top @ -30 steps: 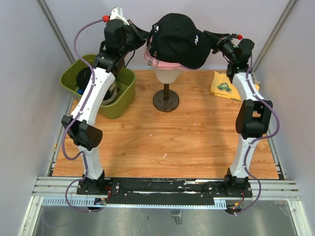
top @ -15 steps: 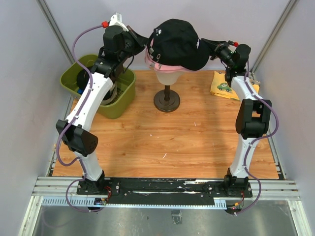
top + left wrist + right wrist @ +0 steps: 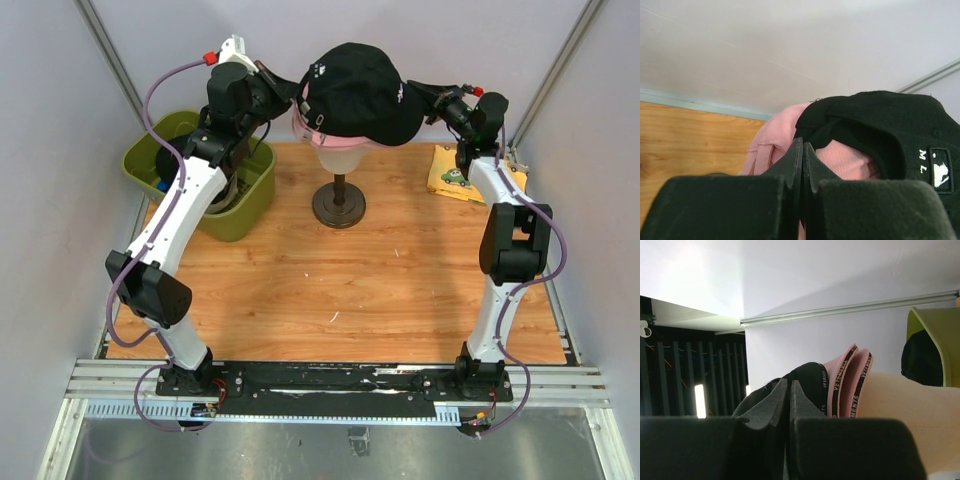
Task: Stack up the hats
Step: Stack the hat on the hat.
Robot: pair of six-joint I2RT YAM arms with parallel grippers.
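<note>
Nearest: bare stretch of the wood-grain tabletop (image 3: 330, 290). Mid-table, left: olive-green plastic bin (image 3: 140, 152) holding at least one dark cap (image 3: 172, 160) and a sliver of bright blue fabric (image 3: 162, 185); count not readable. Back of the table, right: flat yellow fabric piece with a small green print (image 3: 455, 172); impossible to tell whether a cap or not. Centre: cream mannequin head (image 3: 340, 155) on a dark round-footed stand (image 3: 338, 205), wearing a pink fabric baseball cap (image 3: 312, 130) with a black fabric baseball cap (image 3: 360, 85) seated over it, white lettering showing on the black crown. Left gripper (image 3: 801, 145) at the black cap's left side, jaws pressed together, tips at the black rim just beside the pink fabric; apparently pinching that rim. Right gripper (image 3: 788, 386) at the opposite side, jaws likewise pressed together, dark fabric wrapped at the tips; apparently pinching the black cap too. Judged step: settling the black cap down over the pink one, second layer of the stack. Next move, as judged: release both pinches without dragging the cap askew, then back off and reach into the bin for another cap.
</note>
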